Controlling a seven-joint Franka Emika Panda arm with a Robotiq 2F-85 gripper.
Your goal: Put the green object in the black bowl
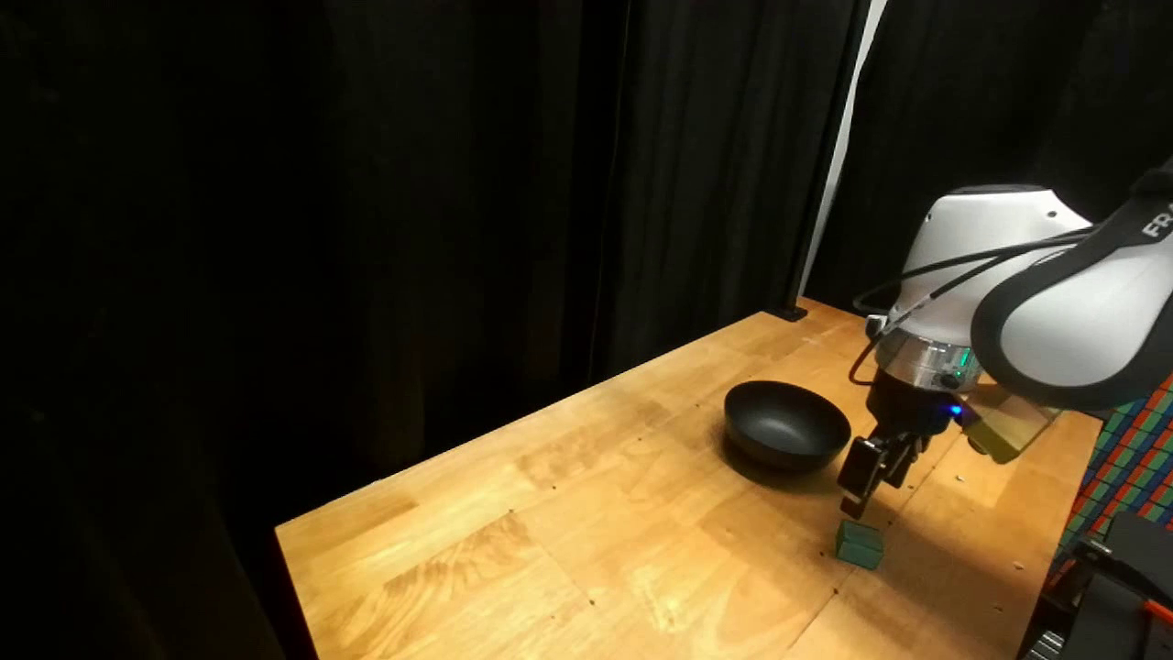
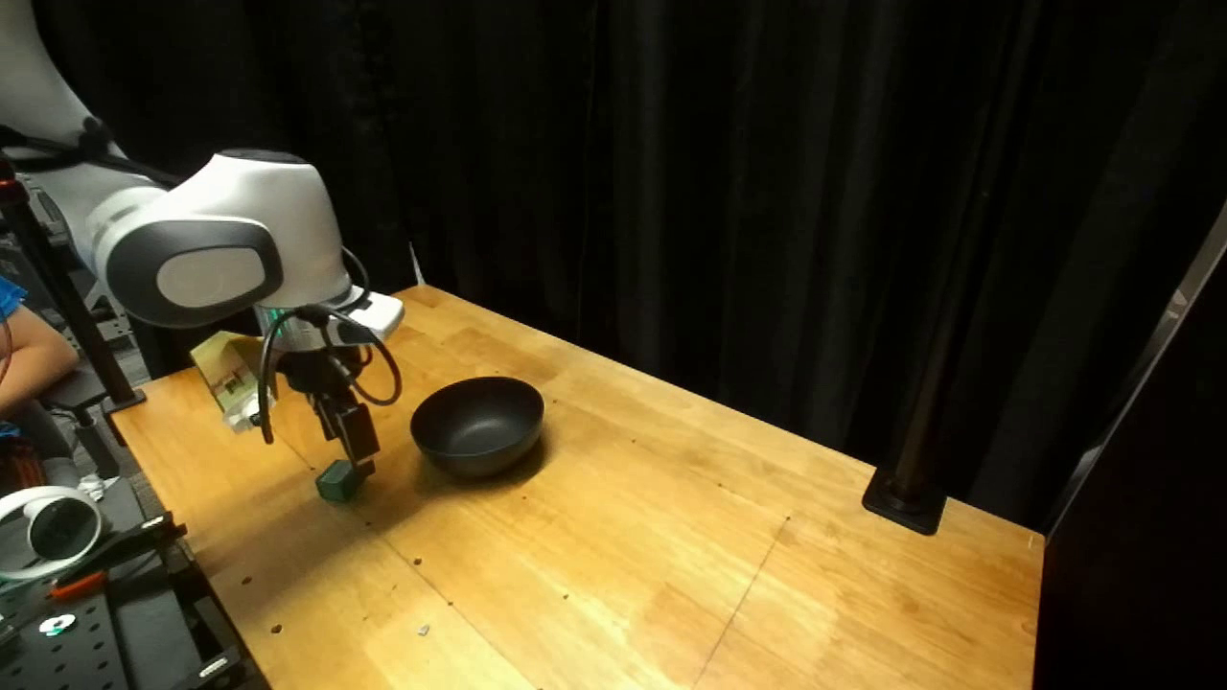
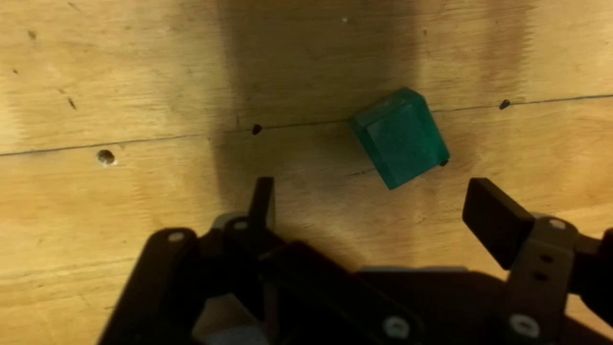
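At the far left in an exterior view, a person's bare arm (image 2: 36, 356) shows past the edge of the wooden tabletop (image 2: 652, 556). Next comes the white robot arm (image 2: 273, 211), reaching out over the tabletop. The green block (image 2: 335, 482) sits on the tabletop, just below the fingers (image 2: 359, 436) and clear of them. In the wrist view the fingers stand wide apart, with the block a little ahead of the gap between them. Rightward, near the block, the black bowl (image 2: 479, 429) rests upright. Farther right, a dark pole (image 2: 917, 412) stands on the tabletop, in front of a black curtain (image 2: 709, 192)
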